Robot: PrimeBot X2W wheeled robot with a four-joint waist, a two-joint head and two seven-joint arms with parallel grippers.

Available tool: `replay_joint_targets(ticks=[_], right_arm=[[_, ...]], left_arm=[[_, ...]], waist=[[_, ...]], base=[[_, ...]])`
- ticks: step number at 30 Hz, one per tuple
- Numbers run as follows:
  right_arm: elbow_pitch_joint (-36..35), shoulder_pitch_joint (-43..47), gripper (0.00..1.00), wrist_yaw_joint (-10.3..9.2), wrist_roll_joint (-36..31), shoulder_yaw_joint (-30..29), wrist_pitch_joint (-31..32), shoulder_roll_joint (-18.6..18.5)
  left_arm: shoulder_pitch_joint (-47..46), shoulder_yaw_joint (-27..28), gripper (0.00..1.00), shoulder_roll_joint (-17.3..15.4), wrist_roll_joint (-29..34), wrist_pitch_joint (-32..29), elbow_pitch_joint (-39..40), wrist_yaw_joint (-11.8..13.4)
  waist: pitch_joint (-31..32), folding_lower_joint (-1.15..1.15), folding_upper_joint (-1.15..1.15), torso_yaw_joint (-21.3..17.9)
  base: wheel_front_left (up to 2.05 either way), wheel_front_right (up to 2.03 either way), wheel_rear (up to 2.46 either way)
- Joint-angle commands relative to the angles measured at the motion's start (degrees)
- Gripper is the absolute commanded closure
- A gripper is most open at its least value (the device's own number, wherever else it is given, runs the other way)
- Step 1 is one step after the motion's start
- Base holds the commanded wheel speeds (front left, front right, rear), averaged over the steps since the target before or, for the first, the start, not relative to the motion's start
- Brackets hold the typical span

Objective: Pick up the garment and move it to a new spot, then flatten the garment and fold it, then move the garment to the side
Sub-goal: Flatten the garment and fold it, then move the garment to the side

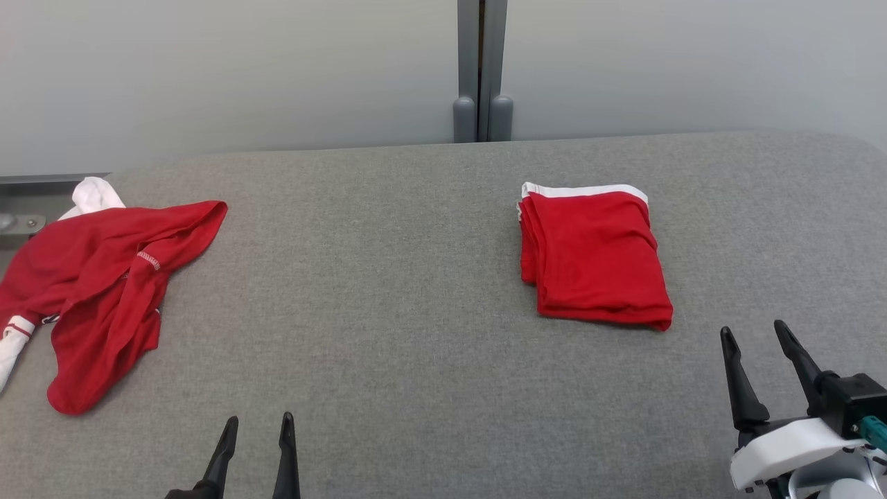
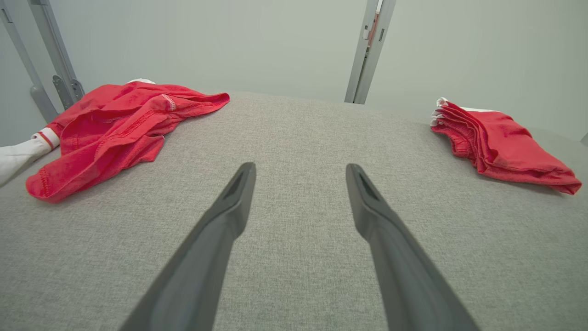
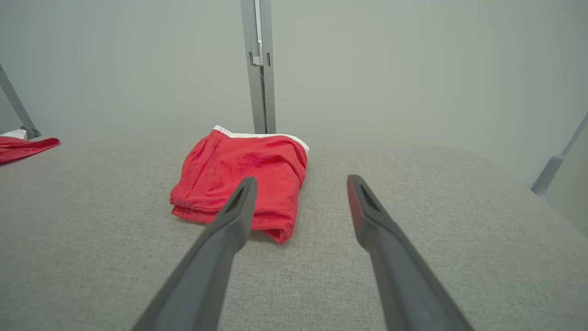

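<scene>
Head view, folded garment: The folded garment (image 1: 596, 260), red with a white band, lies in a neat stack toward the far right of the grey counter (image 1: 388, 312), with neither arm touching it.
Head view, progress: Flattening and folding look finished, and the stack appears to be set to the side. Little seems left to do for this piece.
Head view, end effectors: The right end effector (image 1: 753, 328) hovers at the counter's near right corner, fingers spread and empty, near the stack but apart from it. The left end effector (image 1: 260, 418) sits at the near edge, likewise spread and empty.
Head view, surroundings: A crumpled garment (image 1: 104, 284), red with white trim, sprawls at the left edge. A grey post (image 1: 481, 69) rises behind the far edge against a pale wall (image 1: 208, 69).
Left wrist view: The left end effector (image 2: 299, 166) points across bare counter, fingers wide. The crumpled garment (image 2: 119, 128) lies toward the left edge and the folded garment (image 2: 500, 142) toward the right.
Right wrist view: The right end effector (image 3: 301, 179) faces the folded garment (image 3: 243, 170) with its fingers parted and nothing between them.
Obstacles: Nothing stands between the arms and either piece. The loose crumpled heap looks likeliest to snag if handled next.
</scene>
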State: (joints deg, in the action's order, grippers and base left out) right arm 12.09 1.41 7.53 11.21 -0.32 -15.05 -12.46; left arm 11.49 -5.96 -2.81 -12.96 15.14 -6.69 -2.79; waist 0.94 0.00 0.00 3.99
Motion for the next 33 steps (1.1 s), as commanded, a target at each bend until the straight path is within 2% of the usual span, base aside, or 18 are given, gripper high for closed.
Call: replay_joint_targets(ticks=[1, 14, 24, 30, 33], right_arm=[[-0.19, 1.13, 0.0, -0.08, -0.61, -0.46, -0.17, 0.29], [0.72, 1.66, 0.0, -0.08, -1.77, -2.78, -0.17, 3.03], [0.88, 1.75, 0.0, -0.08, -1.99, -2.97, -0.18, 3.46], [4.22, -4.82, 0.0, -0.09, 1.98, -1.64, -0.02, 1.48], [7.64, -12.52, 0.0, -0.07, 5.19, -3.25, 4.81, 0.62]], left_arm=[[0.81, 0.13, 0.0, -0.16, 0.17, 0.0, -0.12, -0.17], [-0.18, 0.2, 0.0, -0.16, 0.33, 0.0, 0.2, -0.23], [-0.49, -0.12, 0.0, -0.16, -0.07, 0.0, 0.5, -0.01], [-2.77, -0.4, 0.0, -0.16, 0.06, 0.0, 1.14, -0.45], [-4.32, -0.89, 0.0, -0.16, 0.27, 0.0, 1.05, -0.79]], waist=[[0.03, 0.0, 0.0, -0.05], [-0.65, 0.0, 0.0, -0.47], [-1.06, 0.0, 0.0, -0.59], [-4.3, 0.0, 0.0, -0.07], [-6.98, 0.0, 0.0, 0.44]], base=[[0.0, 0.0, 0.0], [0.0, 0.0, 0.0], [0.0, 0.0, 0.0], [0.0, 0.0, 0.0], [0.0, 0.0, 0.0]])
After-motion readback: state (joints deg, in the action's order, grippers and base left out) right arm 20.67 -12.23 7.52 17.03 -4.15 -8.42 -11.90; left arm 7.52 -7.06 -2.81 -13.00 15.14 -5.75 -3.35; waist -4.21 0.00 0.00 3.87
